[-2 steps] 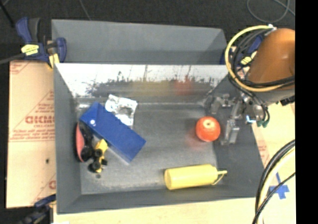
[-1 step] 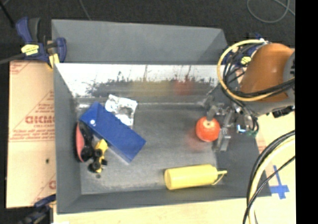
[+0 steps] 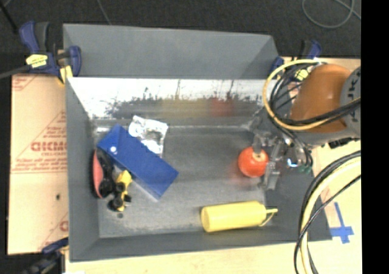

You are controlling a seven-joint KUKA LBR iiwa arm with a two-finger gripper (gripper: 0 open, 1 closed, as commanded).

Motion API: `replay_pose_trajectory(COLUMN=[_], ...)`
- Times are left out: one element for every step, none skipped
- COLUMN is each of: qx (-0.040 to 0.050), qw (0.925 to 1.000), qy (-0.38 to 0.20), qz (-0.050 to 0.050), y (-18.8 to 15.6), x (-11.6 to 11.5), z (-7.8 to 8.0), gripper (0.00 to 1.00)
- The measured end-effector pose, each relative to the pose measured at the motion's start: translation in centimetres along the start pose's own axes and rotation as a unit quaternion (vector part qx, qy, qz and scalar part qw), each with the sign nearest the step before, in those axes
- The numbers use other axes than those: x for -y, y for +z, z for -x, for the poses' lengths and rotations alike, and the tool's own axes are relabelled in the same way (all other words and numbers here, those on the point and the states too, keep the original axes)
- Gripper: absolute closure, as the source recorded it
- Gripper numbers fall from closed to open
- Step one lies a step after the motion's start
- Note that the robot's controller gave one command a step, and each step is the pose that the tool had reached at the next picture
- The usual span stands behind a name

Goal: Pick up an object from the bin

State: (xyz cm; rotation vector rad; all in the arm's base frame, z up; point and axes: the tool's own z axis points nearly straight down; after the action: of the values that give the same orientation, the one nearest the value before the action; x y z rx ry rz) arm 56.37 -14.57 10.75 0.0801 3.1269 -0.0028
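Orange-red round ball (image 3: 248,162) lies on the floor of the grey metal bin (image 3: 170,54), at its right side and close to the right wall. The pincer (image 3: 268,161) is down in that corner, hard against the ball's right flank. Its dark metal parts and the cables crowd together there, so whether it is wide, narrow or closed on the ball cannot be told. Towards the front, a yellow cylindrical plastic bottle (image 3: 234,216) lies on its side along the front wall, near the ball but apart from it, with its capped end pointing to the right wall. Left of the ball is a stretch of bare floor, reaching across the middle of the bin to a blue flat rectangular box (image 3: 138,160) that lies askew. A crumpled silver-white wrapper (image 3: 149,132) touches the box's upper edge. Against the left wall, a pink curved piece (image 3: 96,173) and a small black-and-yellow toy (image 3: 117,191) lie huddled beside the box.
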Motion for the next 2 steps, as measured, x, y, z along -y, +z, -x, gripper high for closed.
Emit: replay_pose_trajectory(qx=[0.0071, 0.0129], qw=[0.9997, 0.9998], qy=[0.024, -0.016], qz=[-0.002, 0.002], y=[1.1, 2.0], x=[-0.6, 0.8], z=[2.0, 2.3], gripper=[0.00, 1.00])
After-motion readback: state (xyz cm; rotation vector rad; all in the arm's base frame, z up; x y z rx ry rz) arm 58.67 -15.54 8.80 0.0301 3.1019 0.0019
